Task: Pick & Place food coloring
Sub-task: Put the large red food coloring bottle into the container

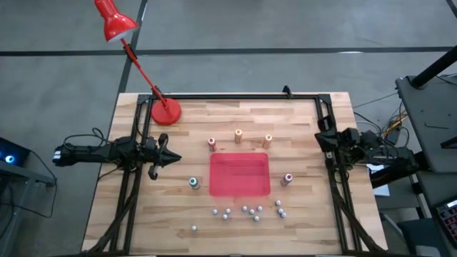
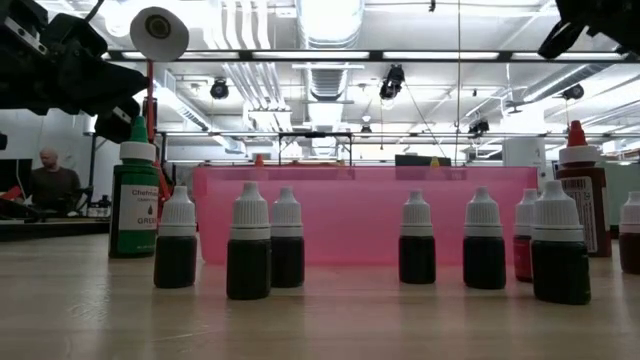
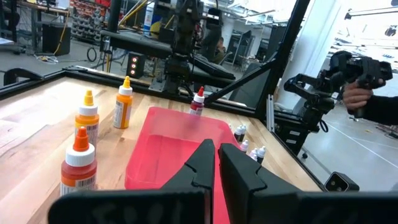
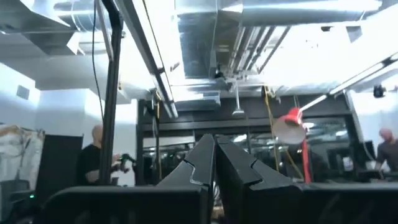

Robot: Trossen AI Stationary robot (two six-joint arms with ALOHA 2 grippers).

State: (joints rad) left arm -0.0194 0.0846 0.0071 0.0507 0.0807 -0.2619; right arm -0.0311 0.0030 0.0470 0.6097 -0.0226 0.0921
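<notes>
Item: food coloring (image 1: 238, 135), five upright bottles ringing the red tray (image 1: 240, 175), untouched; left gripper (image 1: 168, 158) beside the tray's left edge and right gripper (image 1: 323, 138) in motion off right, both pinched shut, so spread fingers before descending squarely over a cap.

I can read only part of the green bottle's (image 2: 134, 205) white label: "Chef…" and "GRE…".

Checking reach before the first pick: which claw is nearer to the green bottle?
Left. The left claw sits just off the green bottle, on its lamp side. The right claw is moving beyond the red tray, by the table's far edge.
</notes>
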